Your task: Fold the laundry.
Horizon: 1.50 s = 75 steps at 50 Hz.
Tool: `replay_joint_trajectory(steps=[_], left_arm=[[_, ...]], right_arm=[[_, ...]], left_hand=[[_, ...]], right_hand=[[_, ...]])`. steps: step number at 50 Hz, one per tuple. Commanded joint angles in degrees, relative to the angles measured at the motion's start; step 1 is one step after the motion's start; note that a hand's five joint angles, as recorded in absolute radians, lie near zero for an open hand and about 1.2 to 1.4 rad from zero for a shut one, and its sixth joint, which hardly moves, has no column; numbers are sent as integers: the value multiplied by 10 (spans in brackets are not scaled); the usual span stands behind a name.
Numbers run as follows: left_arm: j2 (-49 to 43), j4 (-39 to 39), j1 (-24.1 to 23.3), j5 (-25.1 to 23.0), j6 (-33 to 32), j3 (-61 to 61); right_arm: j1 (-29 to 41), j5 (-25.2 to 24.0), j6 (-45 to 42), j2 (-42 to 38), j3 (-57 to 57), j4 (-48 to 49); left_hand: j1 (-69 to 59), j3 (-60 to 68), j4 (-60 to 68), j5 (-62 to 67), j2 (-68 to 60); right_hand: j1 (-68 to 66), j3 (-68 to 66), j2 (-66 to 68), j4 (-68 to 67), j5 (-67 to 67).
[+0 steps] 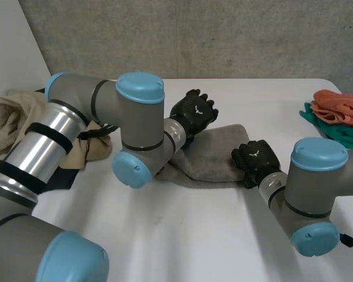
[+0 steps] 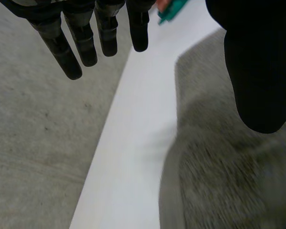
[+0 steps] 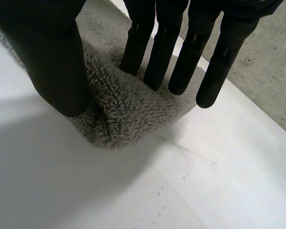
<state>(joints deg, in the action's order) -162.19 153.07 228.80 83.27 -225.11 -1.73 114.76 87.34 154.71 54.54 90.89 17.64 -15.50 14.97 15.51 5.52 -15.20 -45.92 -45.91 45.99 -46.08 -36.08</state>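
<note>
Grey towel (image 1: 215, 154) lies mid-desk (image 1: 182, 235). Left hand (image 1: 193, 113) is over the towel's far left edge, fingers (image 2: 86, 45) straight, thumb wide apart, holding nothing. Right hand (image 1: 256, 157) is at the towel's right corner, fingers (image 3: 159, 57) straight with tips on the pile, thumb beside it, not clamped. Beige laundry pile (image 1: 12, 117) sits well left of the towel. Orange cloth (image 1: 341, 104) and green cloth (image 1: 341, 135) sit well right of it.

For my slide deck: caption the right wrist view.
Right hand with straight fingers on a corner of the grey fluffy towel lying on the white table.
</note>
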Motion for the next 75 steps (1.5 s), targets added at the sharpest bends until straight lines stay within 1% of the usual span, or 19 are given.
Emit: replay_joint_trajectory(steps=[1,8,11,17,18,20,27,31,35,37,39,46,56,60,63,68,69,73,75], left_arm=[[-43,23,-8,9,65,49],[-79,74,4,53,27,55],[-91,94,13,114,-15,64],[-62,57,3,310,-166,24],[-42,24,-4,356,-177,-10],[-12,-3,-9,373,-158,-59],[154,-3,-25,300,11,-259],[173,17,-27,269,20,-284],[177,13,-27,294,27,-285],[180,10,-27,305,34,-286],[187,8,-27,314,48,-289],[222,7,-26,298,117,-322],[282,14,-19,277,136,-399],[311,30,-10,267,144,-434],[330,50,-2,259,153,-460],[354,79,9,245,175,-492],[363,88,11,243,182,-502],[382,107,16,241,199,-524],[387,112,17,240,202,-532]], right_arm=[[-4,2,-4,3,0,-1],[-8,-2,-4,5,2,-2],[-8,-2,-5,4,1,-2],[-8,-3,-7,0,-3,-1],[-8,-3,-9,-3,-4,0],[-8,-2,-10,-6,-6,0],[-9,-2,-10,-7,-12,1],[-9,-2,-8,-5,-11,3],[-9,-2,-3,-5,-9,3],[-10,-3,-2,-6,-10,4],[-14,-3,-4,-5,-11,2],[-39,-1,-25,11,-6,-19],[-84,10,-150,51,-6,-38],[-61,45,-200,55,-25,-26],[-10,64,-216,53,-37,3],[77,5,-229,47,-25,105],[109,-32,-240,44,-8,142],[170,-109,-281,27,33,230],[182,-126,-296,13,45,245]], left_hand=[[-14,20,14,14,-17],[-14,20,14,14,-17],[-18,23,18,18,-21],[21,-16,-21,-21,18],[33,-27,-33,-33,30],[55,-50,-55,-55,52],[55,-50,-55,-55,52],[55,-50,-55,-55,52],[55,-50,-55,-55,52],[55,-50,-55,-55,52],[55,-50,-55,-55,52],[55,-50,-55,-55,52],[55,-50,-55,-55,52],[55,-50,-55,-55,52],[55,-50,-55,-55,52],[55,-50,-55,-55,52],[55,-50,-55,-55,52],[55,-50,-55,-55,52],[55,-50,-55,-55,52]], right_hand=[[-66,-67,66,-65,-65],[-66,-67,66,-65,-65],[-66,-67,66,-65,-65],[-65,-65,64,-63,-63],[-65,-65,64,-63,-63],[-65,-65,64,-63,-63],[-65,-65,64,-63,-63],[-73,-73,72,-72,-71],[-107,-107,106,-105,-105],[-175,-175,175,-174,-174],[-340,-340,340,-339,-339],[-341,-341,340,-339,-339],[-341,-341,340,-339,-339],[-341,-341,340,-339,-339],[-341,-341,340,-339,-339],[-341,-341,340,-339,-339],[-341,-341,340,-339,-339],[-341,-341,340,-339,-339],[-341,-341,340,-339,-339]])
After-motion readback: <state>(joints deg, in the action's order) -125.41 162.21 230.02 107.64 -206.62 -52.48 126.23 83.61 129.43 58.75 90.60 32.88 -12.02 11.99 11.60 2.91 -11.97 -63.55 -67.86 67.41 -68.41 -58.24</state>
